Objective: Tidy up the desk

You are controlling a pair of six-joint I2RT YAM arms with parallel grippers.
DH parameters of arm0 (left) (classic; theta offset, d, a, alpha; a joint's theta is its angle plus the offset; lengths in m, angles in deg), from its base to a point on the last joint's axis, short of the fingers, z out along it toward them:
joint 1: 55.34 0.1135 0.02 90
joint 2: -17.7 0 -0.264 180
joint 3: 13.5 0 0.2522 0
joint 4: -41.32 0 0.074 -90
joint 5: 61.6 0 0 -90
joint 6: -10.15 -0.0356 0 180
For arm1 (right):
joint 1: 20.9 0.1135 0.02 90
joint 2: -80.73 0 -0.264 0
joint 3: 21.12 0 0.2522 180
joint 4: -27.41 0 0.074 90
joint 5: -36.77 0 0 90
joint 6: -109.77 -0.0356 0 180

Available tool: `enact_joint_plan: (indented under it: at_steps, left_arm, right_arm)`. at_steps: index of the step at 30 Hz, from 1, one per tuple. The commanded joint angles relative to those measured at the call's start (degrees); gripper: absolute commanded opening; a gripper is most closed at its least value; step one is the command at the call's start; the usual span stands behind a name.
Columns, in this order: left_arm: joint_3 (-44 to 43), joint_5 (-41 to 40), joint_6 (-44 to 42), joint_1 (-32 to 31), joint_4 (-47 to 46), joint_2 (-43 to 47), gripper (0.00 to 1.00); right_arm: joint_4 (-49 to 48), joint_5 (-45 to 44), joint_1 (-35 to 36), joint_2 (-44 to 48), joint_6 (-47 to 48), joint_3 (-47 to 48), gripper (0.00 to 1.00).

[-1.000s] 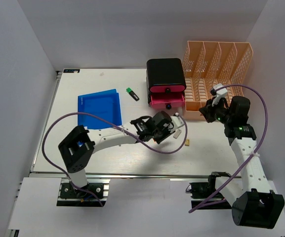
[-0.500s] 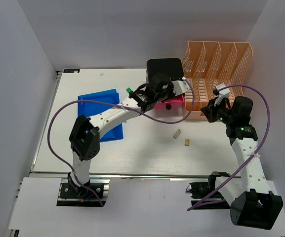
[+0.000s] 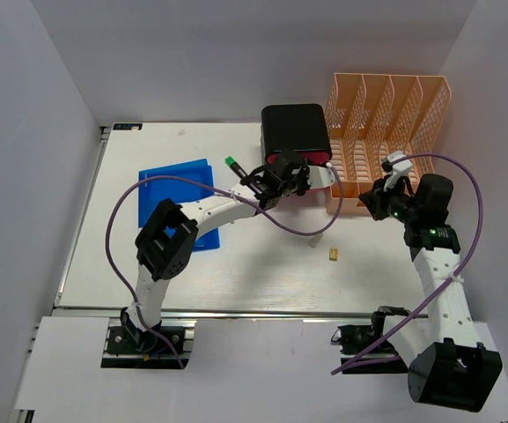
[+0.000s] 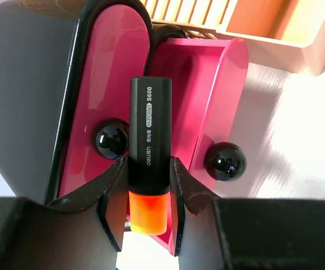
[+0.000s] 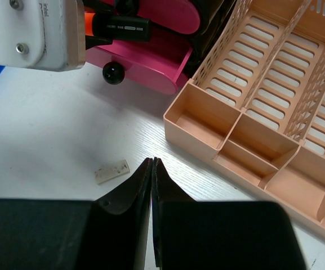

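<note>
Left gripper (image 4: 149,171) is clamped partway closed on a black highlighter (image 4: 150,118) with an orange end. Its fingers (image 4: 117,194) press the barrel from both sides just above the orange part. The highlighter sits at the front of a black drawer unit (image 3: 294,130), beside the closed upper pink drawer (image 4: 114,67) and at the pulled-out lower pink drawer (image 4: 218,73). Each drawer has a round black knob.

The right gripper (image 5: 152,164) is fully closed with nothing between its jaws, poised above bare tabletop just near of a peach lattice rack (image 5: 263,140). A small pale flat piece (image 5: 112,170) lies on the surface to the left of the fingertips, and a small tan piece (image 3: 334,254) lies a little nearer.

The desk (image 3: 130,264) is the wide white top under everything, with a metal rail (image 3: 236,310) along its near edge. Blue folders (image 3: 176,189) lie flat on its left half. A green-tipped marker (image 3: 233,164) lies between the folders and the drawer unit. The rack stands at the far right, touching the drawer unit's right side.
</note>
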Motion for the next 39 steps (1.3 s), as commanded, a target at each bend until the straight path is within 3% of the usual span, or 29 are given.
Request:
enact_joint_plan:
  at_steps: [1,7,13,14,19,30,34,39]
  left_arm:
    - [2.2,-0.1,-1.6,-0.2,-4.5,4.3,0.04]
    - [3.9,-2.4,-1.8,-0.2,-8.7,4.0,0.13]
    - [5.0,-4.5,-1.7,-0.2,-11.1,4.1,0.39]
    - [4.8,-4.9,-1.7,-0.2,-11.2,4.1,0.50]
    - [4.4,-5.7,-1.5,-0.2,-11.2,3.9,0.58]
    - [6.6,-5.9,-0.2,-0.2,-11.8,8.8,0.58]
    - [9.7,-4.5,1.7,-0.9,-14.8,15.7,0.57]
    - [13.2,0.0,9.8,-0.1,-16.0,23.6,0.57]
  right_arm:
    - [-2.3,1.1,-0.4,0.5,1.0,-0.5,0.07]
    - [-2.5,1.9,-0.6,0.5,1.0,-0.6,0.06]
    - [-2.3,2.9,-1.2,0.6,1.0,-0.8,0.07]
    - [-2.4,3.0,-1.3,0.5,1.0,-0.9,0.07]
    - [-2.4,3.7,-1.8,0.6,1.0,-1.0,0.07]
    - [-2.2,4.9,-2.8,0.3,1.0,-1.3,0.07]
    - [-2.2,5.8,-3.1,0.1,1.1,-1.8,0.10]
    - [-2.2,6.9,-3.2,-0.7,1.4,-2.0,0.14]
